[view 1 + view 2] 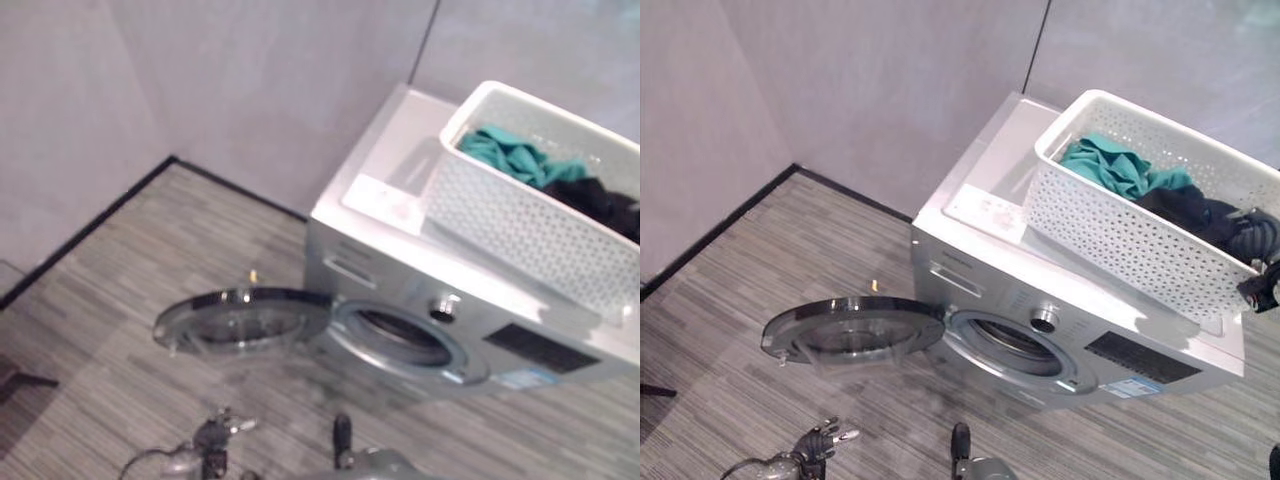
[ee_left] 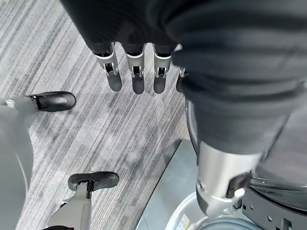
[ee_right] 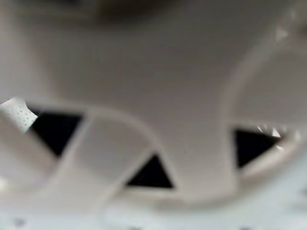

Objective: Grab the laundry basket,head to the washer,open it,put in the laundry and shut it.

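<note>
On the washer (image 1: 1040, 330) top, basket (image 1: 1120, 230); door (image 1: 850, 330) open; left robot hand (image 2: 139, 72) slack; right unclear

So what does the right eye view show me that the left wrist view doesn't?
Right eye view: the whole washer, its round door swung open, and the white basket of laundry on top. Left wrist view: the left hand from very close, its fingers straight and holding nothing. Both: the striped grey floor and that left hand.
</note>
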